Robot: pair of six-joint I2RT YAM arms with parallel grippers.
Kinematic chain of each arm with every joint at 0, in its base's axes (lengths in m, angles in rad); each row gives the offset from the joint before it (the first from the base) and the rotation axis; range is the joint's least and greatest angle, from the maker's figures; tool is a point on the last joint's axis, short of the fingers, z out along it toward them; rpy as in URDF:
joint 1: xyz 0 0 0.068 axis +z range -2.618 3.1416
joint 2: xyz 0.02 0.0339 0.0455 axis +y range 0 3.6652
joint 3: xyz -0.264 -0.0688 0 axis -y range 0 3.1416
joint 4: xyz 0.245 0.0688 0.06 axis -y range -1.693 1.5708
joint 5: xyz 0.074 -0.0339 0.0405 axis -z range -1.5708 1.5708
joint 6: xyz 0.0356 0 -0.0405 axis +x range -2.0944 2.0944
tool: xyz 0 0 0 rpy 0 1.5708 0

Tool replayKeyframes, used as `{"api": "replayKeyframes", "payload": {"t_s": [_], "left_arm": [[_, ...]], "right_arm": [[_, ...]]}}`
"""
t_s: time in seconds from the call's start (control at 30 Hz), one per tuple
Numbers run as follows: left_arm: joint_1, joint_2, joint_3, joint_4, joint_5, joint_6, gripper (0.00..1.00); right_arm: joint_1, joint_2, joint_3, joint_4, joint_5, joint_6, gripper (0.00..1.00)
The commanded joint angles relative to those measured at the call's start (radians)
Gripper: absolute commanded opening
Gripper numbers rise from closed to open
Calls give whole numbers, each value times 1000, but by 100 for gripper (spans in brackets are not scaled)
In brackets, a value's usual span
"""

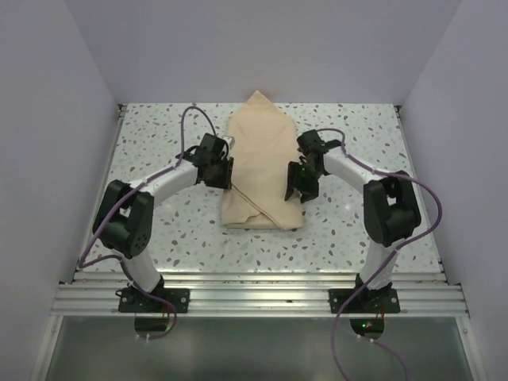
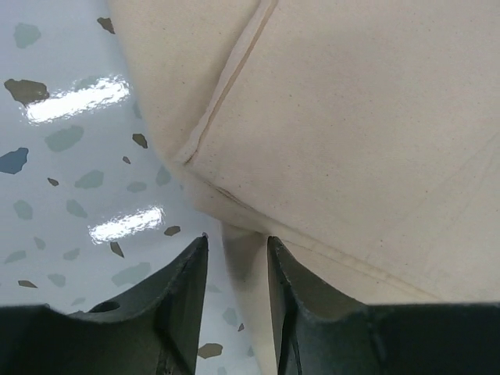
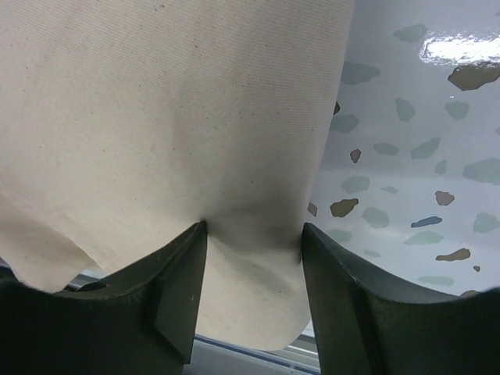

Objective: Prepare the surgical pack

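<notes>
The tan cloth wrap, lying folded into a bundle mid-table, is looking soft, light and floppy, best taken by its edges: the left fingers are standing narrowly apart at its left fold, the right fingers straddling a bunched flap on its right.

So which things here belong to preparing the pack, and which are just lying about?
Part of the job:
- tan wrap sheet, folded into a bundle
- left hand, at the bundle's left edge
- right hand, straddling cloth at the right edge

Just there:
- speckled table
- purple cables on the arms
</notes>
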Motion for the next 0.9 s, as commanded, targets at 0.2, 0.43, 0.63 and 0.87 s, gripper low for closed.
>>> {"api": "replayKeyframes", "payload": {"t_s": [0.2, 0.43, 0.63, 0.87], "left_arm": [[63, -102, 44, -43, -28, -34, 56], [211, -106, 185, -45, 64, -63, 54], [293, 99, 374, 90, 316, -104, 21], [293, 287, 459, 288, 543, -169, 0]], "right_arm": [[-55, -59, 144, -87, -22, -8, 68], [-198, 4, 313, -71, -159, -11, 60], [-230, 159, 402, 167, -373, 87, 14], [-264, 385, 577, 310, -489, 162, 0]]}}
